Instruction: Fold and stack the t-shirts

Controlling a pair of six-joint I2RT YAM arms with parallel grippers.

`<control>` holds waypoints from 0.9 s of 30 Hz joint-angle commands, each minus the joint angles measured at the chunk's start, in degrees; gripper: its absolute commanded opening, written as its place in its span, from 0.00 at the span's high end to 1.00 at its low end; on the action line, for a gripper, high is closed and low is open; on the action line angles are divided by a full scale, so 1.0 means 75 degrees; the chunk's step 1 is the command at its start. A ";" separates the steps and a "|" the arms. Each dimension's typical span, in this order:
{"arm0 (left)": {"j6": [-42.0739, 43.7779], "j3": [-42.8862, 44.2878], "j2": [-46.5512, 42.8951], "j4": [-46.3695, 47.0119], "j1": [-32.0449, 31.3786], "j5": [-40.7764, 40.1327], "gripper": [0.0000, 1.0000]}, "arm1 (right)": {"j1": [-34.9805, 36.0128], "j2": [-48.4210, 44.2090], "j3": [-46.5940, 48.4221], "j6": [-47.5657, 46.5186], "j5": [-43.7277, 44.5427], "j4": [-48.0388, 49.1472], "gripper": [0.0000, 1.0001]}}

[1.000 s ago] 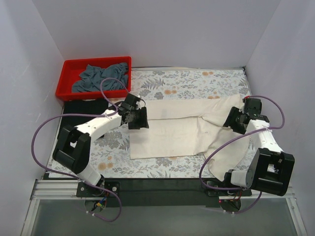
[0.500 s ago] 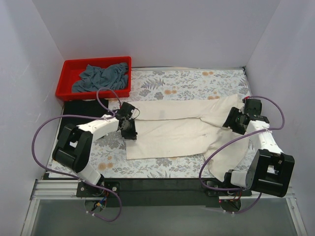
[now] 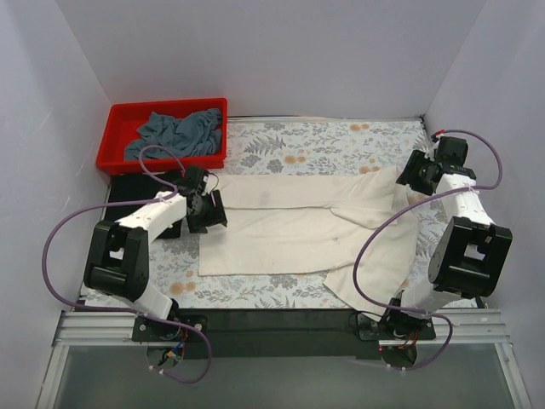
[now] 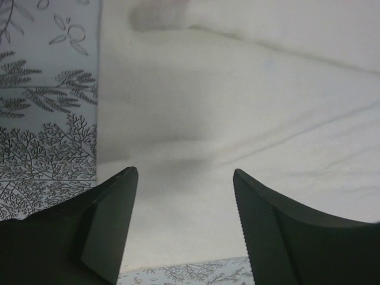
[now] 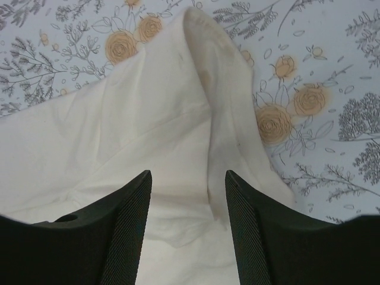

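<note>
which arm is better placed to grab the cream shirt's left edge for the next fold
Left. The left end effector hangs open over the left edge of the cream t-shirt. The right end effector, also open, is at its far right corner, across the whole garment.

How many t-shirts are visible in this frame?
3. A cream-white t-shirt lies spread on the tablecloth; a grey-blue t-shirt sits crumpled in the red bin; a black t-shirt lies beside that bin, partly under the left arm. Others may be hidden beneath.
</note>
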 commanded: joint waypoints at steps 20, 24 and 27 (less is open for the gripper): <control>-0.1200 0.1791 0.1500 0.2238 0.1203 0.0949 0.36 | -0.0849 0.2134 0.0141 -0.0172 -0.2633 0.2487 0.54; -0.1340 0.1605 0.1372 0.1981 0.1215 0.0880 0.37 | -0.0861 0.2357 0.0188 -0.0172 -0.2752 0.2499 0.54; -0.1516 0.1335 0.1138 0.1794 0.1215 0.0798 0.37 | -0.0861 0.2462 0.0188 -0.0242 -0.2857 0.2487 0.54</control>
